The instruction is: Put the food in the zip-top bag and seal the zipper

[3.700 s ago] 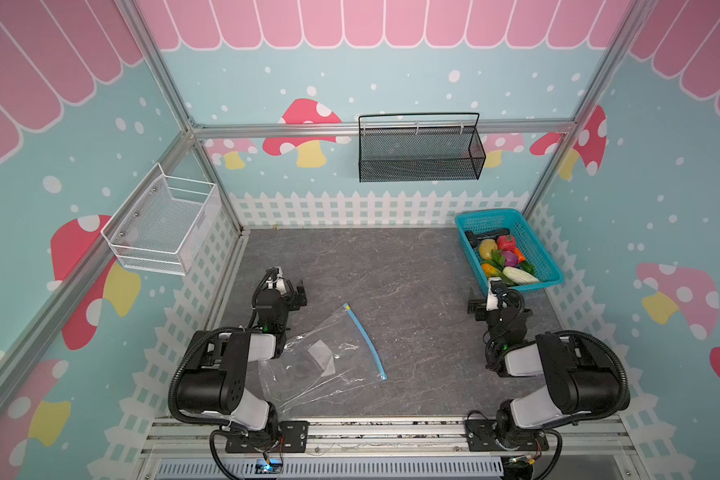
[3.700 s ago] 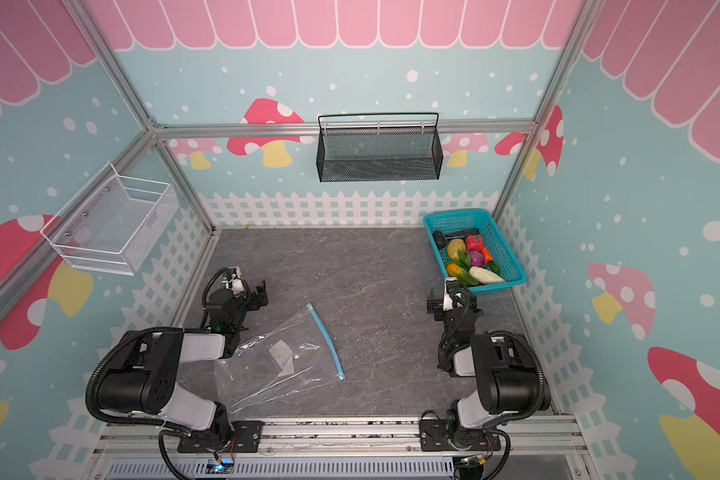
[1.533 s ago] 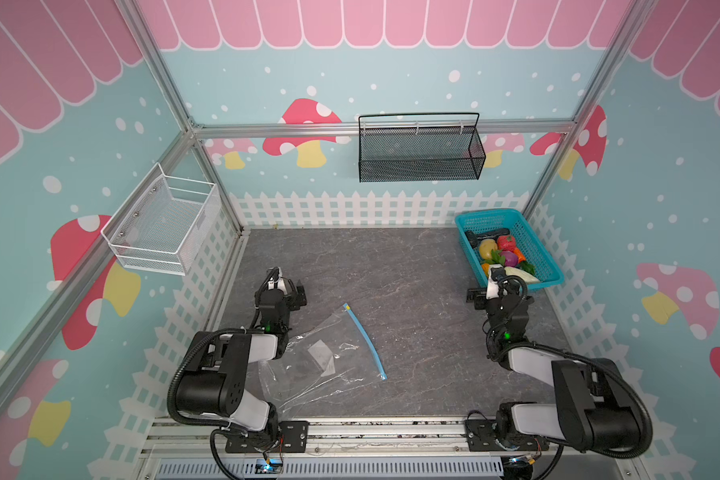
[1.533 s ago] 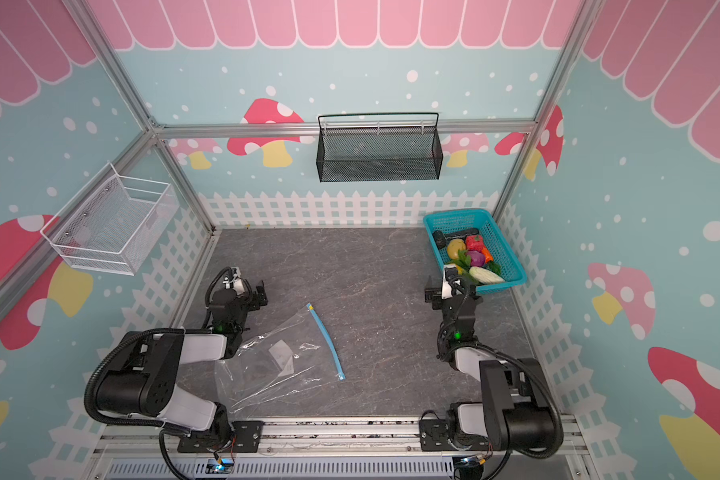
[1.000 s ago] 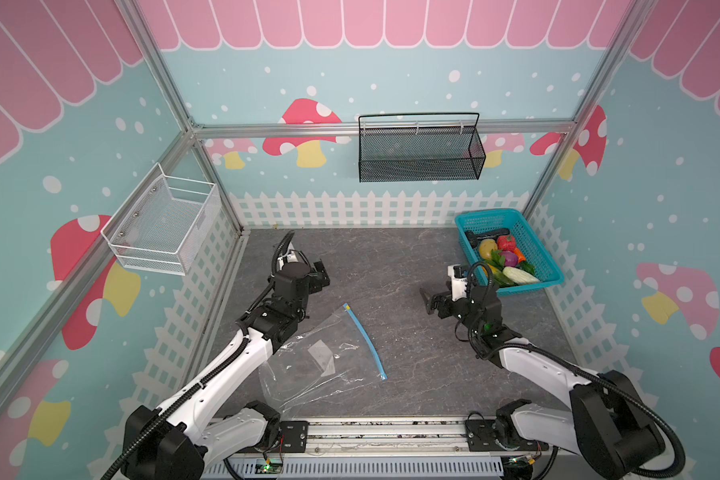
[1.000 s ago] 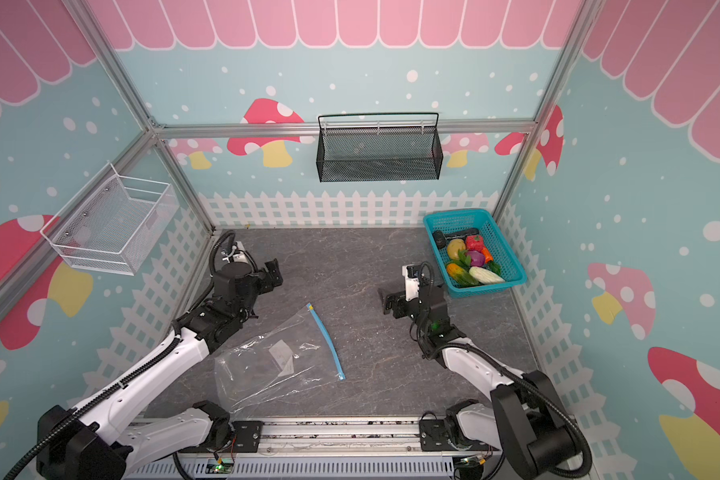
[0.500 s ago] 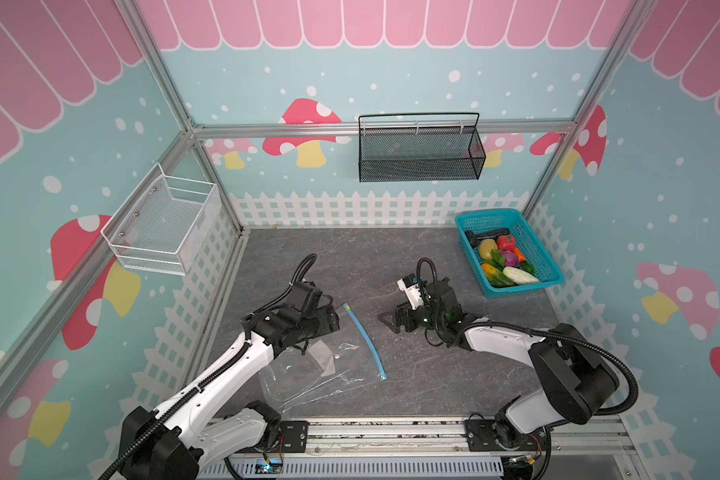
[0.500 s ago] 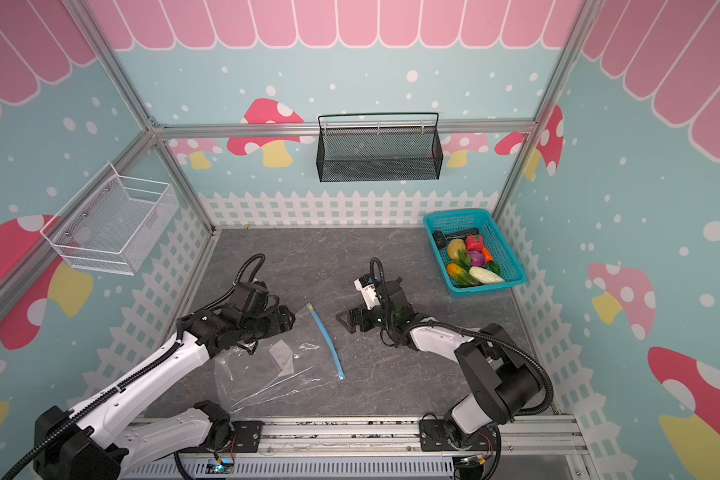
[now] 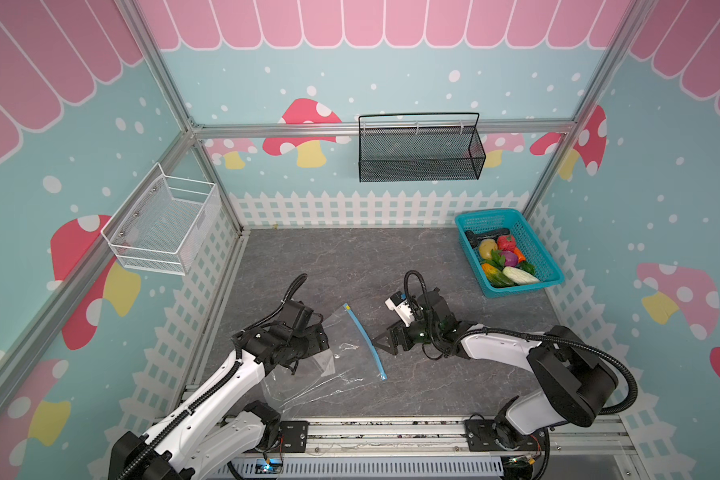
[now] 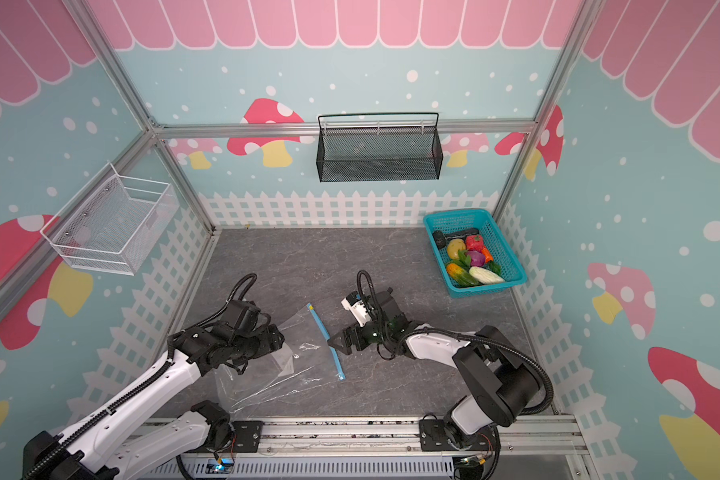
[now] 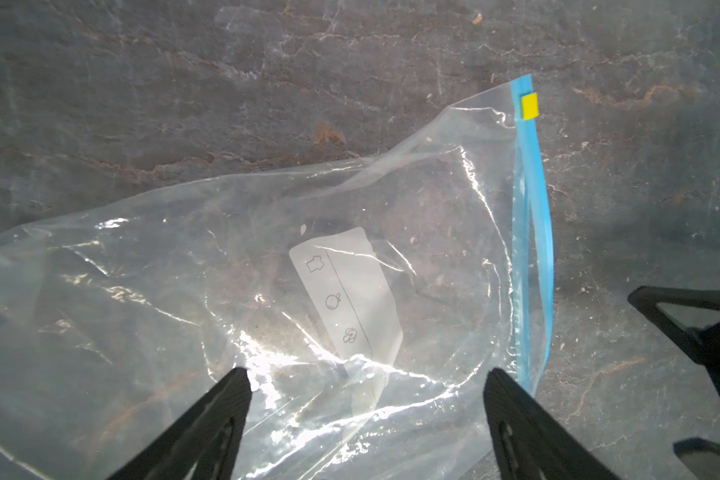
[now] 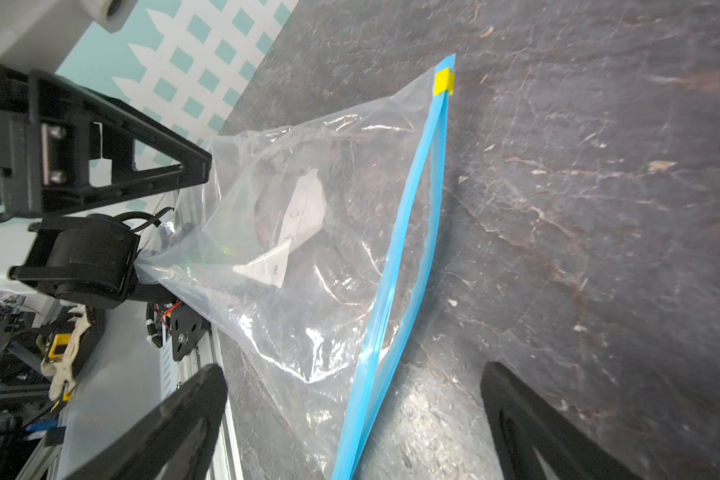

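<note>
The step in hand appears to be the opening of the bag, as no food has been loaded. The bag [image 9: 346, 368] lies flat on the table [image 9: 350, 257] near its front edge, left of the middle. Its blue zipper [image 9: 367, 338] runs along the side facing the table's middle, and the yellow slider [image 9: 348, 307] is at the zipper's far end. The left hand [image 11: 366, 399] hovers over the bag body with its jaws spread wide, one finger on each side of the white label [image 11: 346, 295]. It grasps nothing, and whether the fingertips touch the film cannot be told. The right hand [image 12: 350, 380] sits low just beside the zipper, on the side away from the bag body, released and empty. In the right wrist view the strip runs between its two fingers. The food [image 9: 508, 257] lies heaped in the turquoise basket [image 9: 486, 213] at the far right corner, well apart from both hands. The next move likely calls for one hand to pin a film layer while the other parts the mouth. The thin film may slide, or both layers may lift together.
</note>
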Available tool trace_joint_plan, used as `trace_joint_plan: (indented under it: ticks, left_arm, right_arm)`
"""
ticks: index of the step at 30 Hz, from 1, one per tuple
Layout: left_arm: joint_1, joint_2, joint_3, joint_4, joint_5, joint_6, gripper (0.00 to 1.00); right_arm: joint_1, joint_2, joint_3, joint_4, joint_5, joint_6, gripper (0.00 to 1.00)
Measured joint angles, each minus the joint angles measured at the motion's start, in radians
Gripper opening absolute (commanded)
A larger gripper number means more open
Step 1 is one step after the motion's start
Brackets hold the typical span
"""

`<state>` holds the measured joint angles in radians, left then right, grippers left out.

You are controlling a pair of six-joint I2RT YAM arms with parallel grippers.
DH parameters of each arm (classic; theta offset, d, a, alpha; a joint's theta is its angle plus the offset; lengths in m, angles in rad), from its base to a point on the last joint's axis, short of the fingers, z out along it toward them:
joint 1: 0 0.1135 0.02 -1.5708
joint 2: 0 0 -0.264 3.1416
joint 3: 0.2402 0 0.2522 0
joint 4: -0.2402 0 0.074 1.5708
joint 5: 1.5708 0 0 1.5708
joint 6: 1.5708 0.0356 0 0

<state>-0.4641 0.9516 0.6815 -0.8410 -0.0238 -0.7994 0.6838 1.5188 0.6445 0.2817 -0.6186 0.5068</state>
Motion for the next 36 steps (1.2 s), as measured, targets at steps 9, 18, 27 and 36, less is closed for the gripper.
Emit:
trace_joint_plan:
  ticks: [9, 18, 27, 36]
  left_arm:
    - [0.000, -0.015, -0.092, 0.053, -0.011, -0.059, 0.82]
    - [0.000, -0.010, -0.151, 0.119, -0.017, -0.069, 0.82]
    - [0.000, -0.007, -0.197, 0.155, -0.017, -0.073, 0.82]
    - [0.000, 0.008, -0.197, 0.184, -0.016, -0.072, 0.82]
  right_arm:
    - [0.031, 0.007, -0.005, 0.018, -0.037, 0.023, 0.92]
    - [0.035, 0.075, 0.010, 0.033, -0.063, 0.026, 0.86]
    - [0.038, 0.128, 0.026, 0.040, -0.102, 0.035, 0.78]
    - [0.042, 0.177, 0.040, 0.043, -0.152, 0.045, 0.57]
